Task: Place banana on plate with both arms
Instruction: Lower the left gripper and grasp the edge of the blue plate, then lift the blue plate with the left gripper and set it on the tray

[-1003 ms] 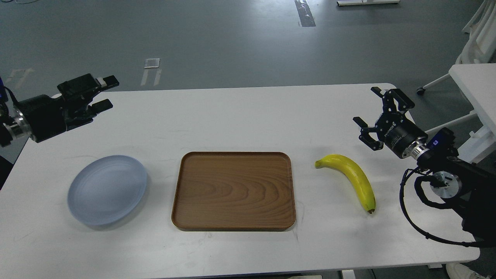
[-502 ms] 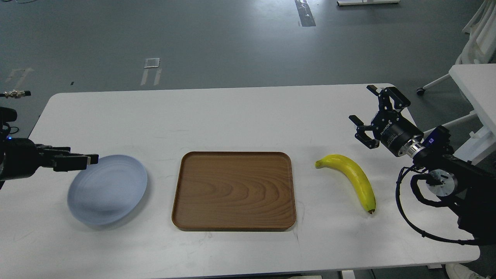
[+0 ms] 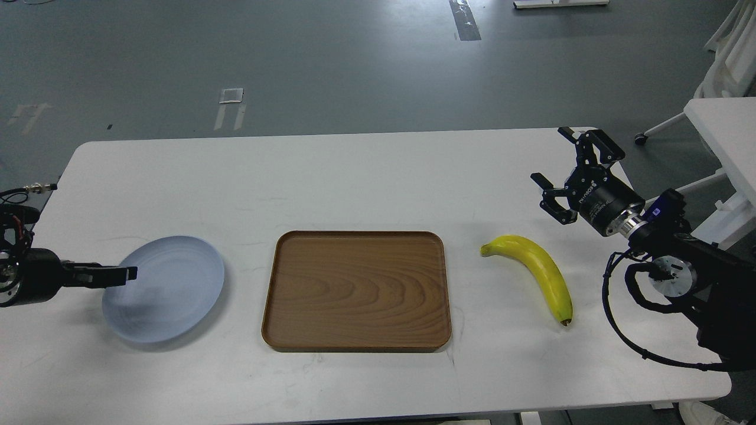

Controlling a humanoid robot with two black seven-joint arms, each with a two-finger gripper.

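The yellow banana (image 3: pixel 540 270) lies on the white table (image 3: pixel 366 177) at the right, stem tip toward the tray. The pale blue plate (image 3: pixel 168 292) lies at the left. My right gripper (image 3: pixel 550 154) is open and empty, held above the table behind and to the right of the banana, apart from it. My left gripper (image 3: pixel 125 274) comes in low from the left edge, with its tip over the plate's left rim. It is seen edge-on, so its fingers cannot be told apart.
A brown wooden tray (image 3: pixel 356 291) with rounded corners lies between the plate and the banana and holds nothing. A second white table (image 3: pixel 723 127) stands off to the right. Grey floor lies beyond the far edge.
My left arm has dropped from high at the back left to low at the plate's left rim. My right gripper has shifted slightly back and left. Banana, plate and tray have not moved.
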